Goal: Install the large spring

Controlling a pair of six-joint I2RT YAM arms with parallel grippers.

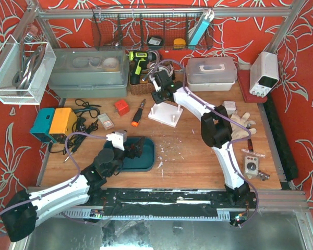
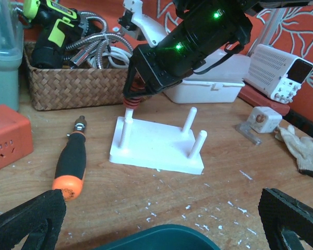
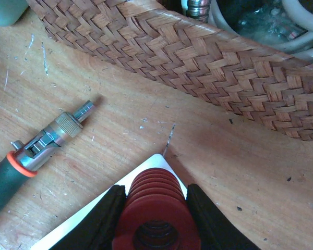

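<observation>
My right pincer is clenched on the large red spring, one finger against each flank. The spring sits over a corner of the white peg base, at the top of the corner post. A screwdriver lies at nine o'clock and the wicker basket at one o'clock. My left pincer hangs released, jaws wide, over the teal tray.

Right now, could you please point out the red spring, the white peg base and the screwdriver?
red spring (image 3: 155,195): right wrist view, on its ribbed coils.
white peg base (image 2: 156,148): left wrist view, on the flat plate between the pegs.
screwdriver (image 2: 71,156): left wrist view, on the black handle.
</observation>
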